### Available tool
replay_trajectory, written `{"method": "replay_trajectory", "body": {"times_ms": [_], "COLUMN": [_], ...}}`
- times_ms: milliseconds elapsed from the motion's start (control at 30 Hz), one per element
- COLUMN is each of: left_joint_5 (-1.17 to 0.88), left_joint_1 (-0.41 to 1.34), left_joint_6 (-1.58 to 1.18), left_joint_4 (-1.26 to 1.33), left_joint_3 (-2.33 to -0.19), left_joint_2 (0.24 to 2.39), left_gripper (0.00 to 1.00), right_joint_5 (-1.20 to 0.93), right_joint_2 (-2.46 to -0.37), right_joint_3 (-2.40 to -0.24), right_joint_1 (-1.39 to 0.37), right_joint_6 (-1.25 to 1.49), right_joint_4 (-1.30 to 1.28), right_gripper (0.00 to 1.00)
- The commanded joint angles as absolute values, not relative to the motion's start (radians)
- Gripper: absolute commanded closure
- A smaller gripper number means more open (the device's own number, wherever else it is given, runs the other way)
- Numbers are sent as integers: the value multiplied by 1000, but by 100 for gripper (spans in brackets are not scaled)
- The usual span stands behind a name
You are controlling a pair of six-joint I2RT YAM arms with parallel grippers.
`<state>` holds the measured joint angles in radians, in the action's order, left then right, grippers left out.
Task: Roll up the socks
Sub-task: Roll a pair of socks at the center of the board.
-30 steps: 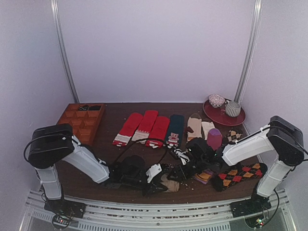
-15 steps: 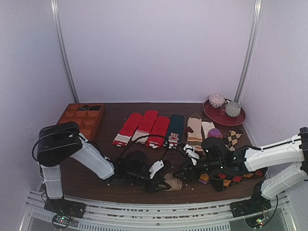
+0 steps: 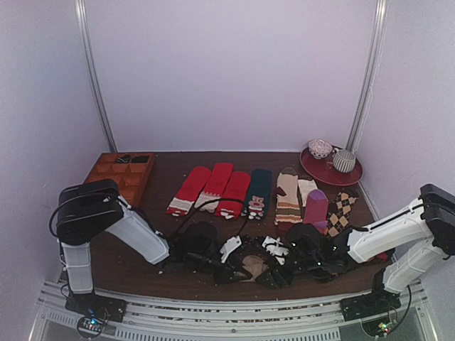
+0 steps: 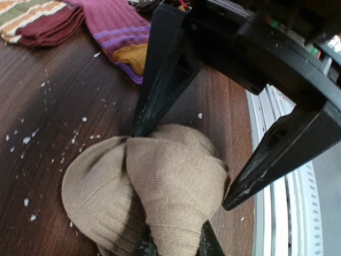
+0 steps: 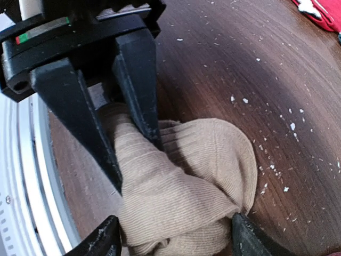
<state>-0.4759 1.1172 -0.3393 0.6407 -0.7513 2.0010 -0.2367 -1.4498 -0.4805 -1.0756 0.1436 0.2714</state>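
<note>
The socks [image 3: 250, 265] are a fist-size tan knit bundle on the brown table near its front edge. In the left wrist view the socks [image 4: 152, 186] fill the lower middle, and my left gripper [image 4: 176, 246] is shut on a fold at their near end. My right gripper [image 5: 173, 237] stands open, one fingertip on each side of the socks [image 5: 181, 176]. Its right fingertip [image 5: 245, 237] touches the knit. In the top view my left gripper [image 3: 233, 271] and my right gripper [image 3: 272, 275] meet at the bundle from opposite sides.
Behind the arms lie red socks [image 3: 213, 188], a dark green sock [image 3: 257, 190], a striped beige sock [image 3: 286, 197], a purple sock [image 3: 316, 206] and an argyle sock [image 3: 343, 208]. A wooden compartment tray [image 3: 121, 177] stands back left, a red plate [image 3: 330, 172] with cups back right. The metal rail [image 4: 269, 138] runs close by.
My right arm has come lower and nearer to the front edge, bringing its gripper over the bundle, and its jaws have spread wider. My left gripper has kept its hold and barely moved.
</note>
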Motion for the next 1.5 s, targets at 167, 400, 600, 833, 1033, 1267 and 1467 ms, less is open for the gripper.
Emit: {"method": "replay_trajectory", "body": {"times_ms": [167,400,600,833,1033,1267,1467], "left_joint_5": [-393,-276,-149,-109,-240,-367,-378], "left_joint_1": [1115,1113,1114,1121,1121,1120,1120], "left_joint_6": [-338,-292,-146,48,113,115,69], "left_joint_4": [242,333,559,905,1075,1003,1003], "left_joint_3": [-691,-686,-602,-492,-488,-559,-530], "left_joint_2": [2147,2049,1803,1702,1785,1901,1913], "left_gripper": [100,61,51,49,46,48,49], "right_joint_5": [-225,-312,-430,-576,-642,-664,-678], "right_joint_2": [-1550,-1610,-1661,-1697,-1736,-1772,-1792], "right_joint_3": [-543,-540,-492,-487,-518,-545,-562], "right_joint_1": [-1077,-1065,-1036,-996,-977,-958,-936], "right_joint_6": [166,265,358,442,435,423,401], "right_joint_4": [235,184,218,235,161,123,92], "right_gripper": [66,74,75,75,75,75,75]}}
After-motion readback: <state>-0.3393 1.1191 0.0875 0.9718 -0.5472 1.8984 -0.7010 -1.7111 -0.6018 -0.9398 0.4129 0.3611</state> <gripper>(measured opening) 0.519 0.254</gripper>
